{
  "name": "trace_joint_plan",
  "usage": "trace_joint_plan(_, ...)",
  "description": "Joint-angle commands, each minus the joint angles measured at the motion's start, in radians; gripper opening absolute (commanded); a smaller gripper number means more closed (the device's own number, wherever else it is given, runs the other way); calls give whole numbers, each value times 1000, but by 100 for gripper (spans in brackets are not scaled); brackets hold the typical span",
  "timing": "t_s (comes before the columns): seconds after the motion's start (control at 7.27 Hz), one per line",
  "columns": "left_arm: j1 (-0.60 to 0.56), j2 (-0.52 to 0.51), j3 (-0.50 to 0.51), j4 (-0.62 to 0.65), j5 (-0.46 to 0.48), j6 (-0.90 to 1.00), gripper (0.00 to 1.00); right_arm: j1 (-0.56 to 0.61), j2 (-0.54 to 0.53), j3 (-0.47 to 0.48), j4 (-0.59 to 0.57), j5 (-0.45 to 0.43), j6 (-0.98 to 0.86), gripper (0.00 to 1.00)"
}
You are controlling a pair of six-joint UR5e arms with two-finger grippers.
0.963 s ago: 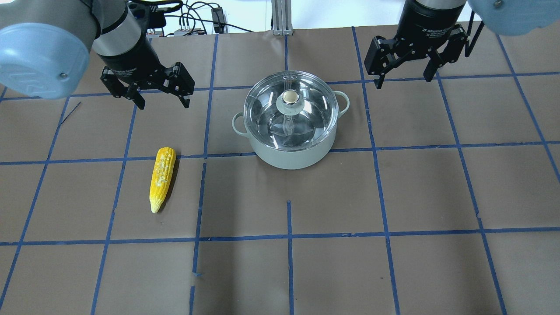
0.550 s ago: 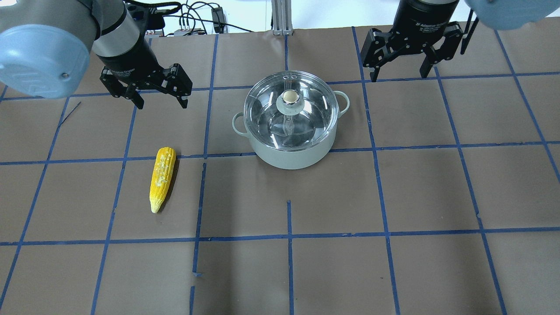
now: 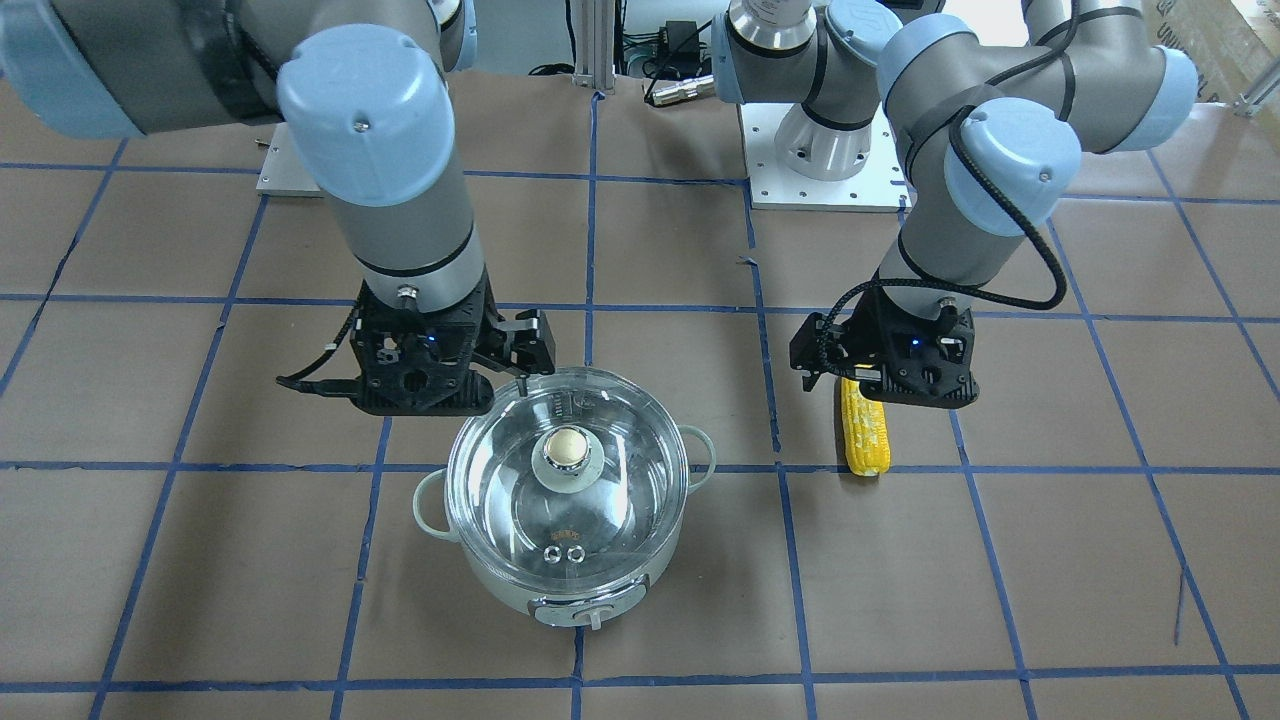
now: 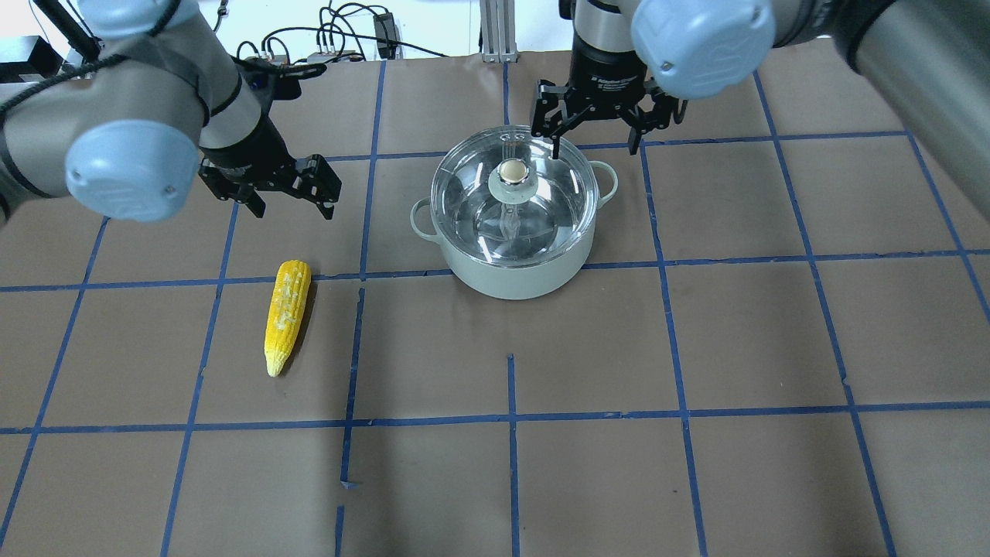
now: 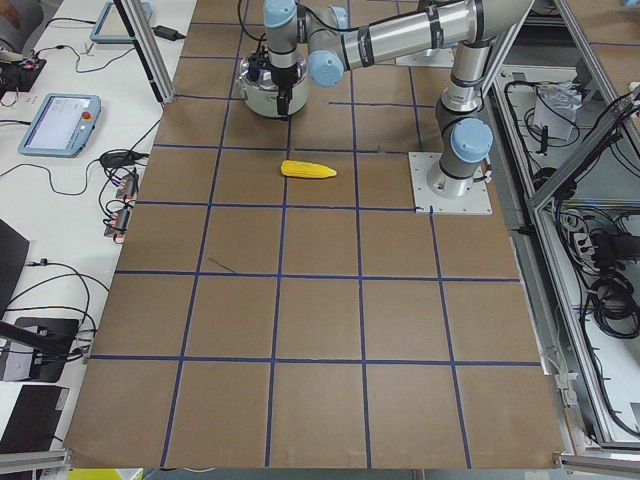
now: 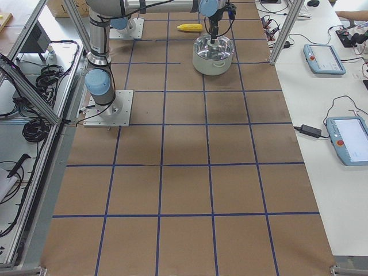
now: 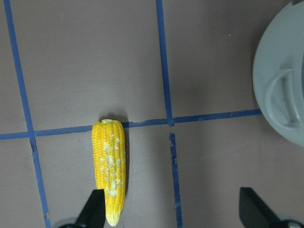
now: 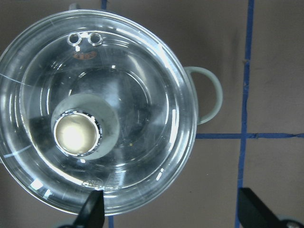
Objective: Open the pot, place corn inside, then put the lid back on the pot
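right gripper (image 4: 595, 141) open over clear glass lid (image 4: 472, 203) on pale round pot (image 4: 518, 278); left gripper (image 4: 294, 206) open near yellow corn cob (image 4: 287, 316).

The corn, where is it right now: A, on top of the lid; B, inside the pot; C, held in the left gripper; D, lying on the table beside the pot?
D: the corn lies flat on the table, apart from the pot, and the open left gripper holds nothing.

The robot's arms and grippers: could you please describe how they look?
The left arm and right arm are silver-grey tubes with pale blue joint caps; a black cable loops along the left. The left gripper and right gripper are black and two-fingered.
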Motion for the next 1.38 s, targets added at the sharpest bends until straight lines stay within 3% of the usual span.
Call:
trace_joint_plan(0.0,43,-4,-163,215,-4,45,100,58,55,8,-86,0,71,98)
trace_joint_plan(0.28,124,1,-216,223,-1,224,100,73,99,4,-124,-3,80,98)
trace_joint_plan(0.55,129,-53,-242,351,-1,240,100,101,140,-8,-165,0,153,98)
trace_joint_plan(0.83,131,-99,-244,396,-3,289,100,97,148,-8,-171,-1,114,97)
trace_joint_plan(0.96,131,-108,-254,408,-3,312,100,97,148,-9,-171,-3,116,87)
trace_joint_plan(1.24,131,-116,-276,439,-4,311,100,97,146,-12,-173,-1,116,41)
